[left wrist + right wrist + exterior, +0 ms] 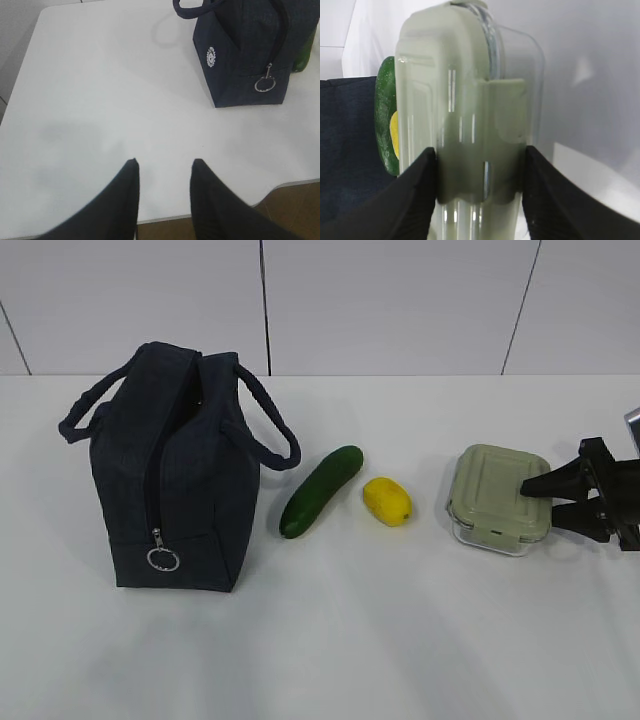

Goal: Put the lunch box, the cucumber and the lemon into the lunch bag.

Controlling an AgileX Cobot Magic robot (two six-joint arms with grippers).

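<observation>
The lunch box, clear with a sage-green lid, lies on the white table at the right. My right gripper comes in from the right; its jaws clasp the box's right edge, one finger over the lid, one below. In the right wrist view the fingers press both sides of the box at its clip. The lemon and the cucumber lie between the box and the navy lunch bag, which stands at the left with its top gaping. My left gripper is open and empty over bare table, short of the bag.
The bag's silver ring pull hangs low on its near end. The table's front edge runs just under my left gripper. A white tiled wall stands behind the table. Behind the box, the right wrist view shows the cucumber and a sliver of the lemon.
</observation>
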